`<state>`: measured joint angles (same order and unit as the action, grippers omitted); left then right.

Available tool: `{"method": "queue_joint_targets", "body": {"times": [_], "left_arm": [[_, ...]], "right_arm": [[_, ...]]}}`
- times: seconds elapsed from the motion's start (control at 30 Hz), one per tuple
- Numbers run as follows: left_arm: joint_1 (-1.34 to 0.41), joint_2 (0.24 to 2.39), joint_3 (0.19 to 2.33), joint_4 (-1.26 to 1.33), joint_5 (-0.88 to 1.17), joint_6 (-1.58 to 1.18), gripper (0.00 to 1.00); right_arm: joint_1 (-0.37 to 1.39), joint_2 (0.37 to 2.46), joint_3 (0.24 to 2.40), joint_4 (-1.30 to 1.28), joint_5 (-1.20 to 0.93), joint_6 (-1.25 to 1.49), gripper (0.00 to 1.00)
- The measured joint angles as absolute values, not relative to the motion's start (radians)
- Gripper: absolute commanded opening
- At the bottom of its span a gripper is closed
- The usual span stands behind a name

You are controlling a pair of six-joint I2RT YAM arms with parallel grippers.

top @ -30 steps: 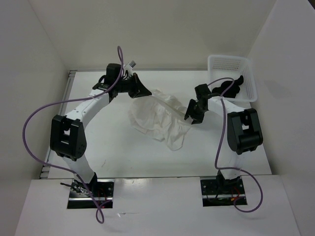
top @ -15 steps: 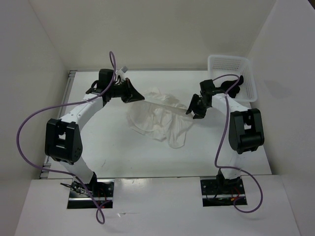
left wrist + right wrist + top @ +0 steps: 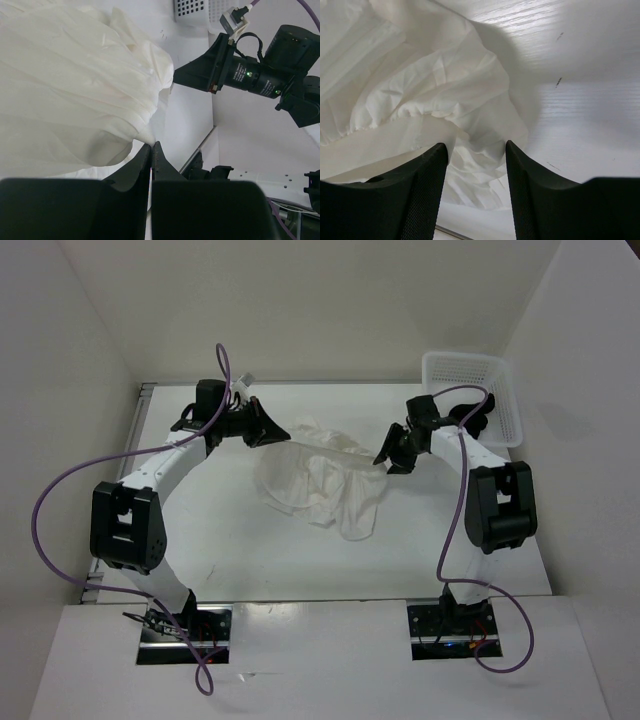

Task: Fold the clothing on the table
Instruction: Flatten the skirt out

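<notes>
The clothing [image 3: 322,478] is a white, wrinkly heap on the middle of the table [image 3: 230,540]. My left gripper [image 3: 277,432] is at its far left edge. In the left wrist view the gripper [image 3: 151,145] is shut, pinching a corner of the clothing [image 3: 75,85] at its tips. My right gripper [image 3: 386,458] hovers at the garment's far right edge. In the right wrist view the right gripper [image 3: 476,150] stands open, with crumpled clothing [image 3: 435,85] lying below and between its fingers. A fold of fabric rests against the left finger [image 3: 427,175].
A white mesh basket [image 3: 440,365] stands at the far right corner with a small black item [image 3: 478,415] inside. Walls close in on the left, back and right. The basket [image 3: 200,10] and the right arm [image 3: 250,75] show in the left wrist view.
The right gripper has moved toward the far side of the table, the left one a little leftward. The garment's far edge has been drawn out between them.
</notes>
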<state>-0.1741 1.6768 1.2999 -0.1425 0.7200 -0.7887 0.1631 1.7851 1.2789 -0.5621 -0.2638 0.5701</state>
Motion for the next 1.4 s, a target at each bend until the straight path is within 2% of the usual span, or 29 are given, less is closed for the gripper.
{"method": "queue_joint_targets", "body": {"times": [0.2,0.53,1.07,1.4], "left_arm": [[-0.175,1.667,1.299,-0.148,0.721,-0.789,0.00],[-0.175,1.645,1.281,-0.150,0.727,-0.789,0.00],[-0.181,1.596,1.221,-0.155,0.738,-0.789,0.00],[-0.182,1.594,1.221,-0.163,0.734,-0.787,0.00]], "right_arm": [[0.149,1.809,1.296,-0.588,-0.255,0.634,0.49],[0.134,1.856,1.294,-0.586,-0.265,0.849,0.52],[0.100,1.821,1.153,-0.528,-0.310,1.217,0.52],[0.094,1.642,1.202,-0.548,-0.212,1.222,0.53]]}}
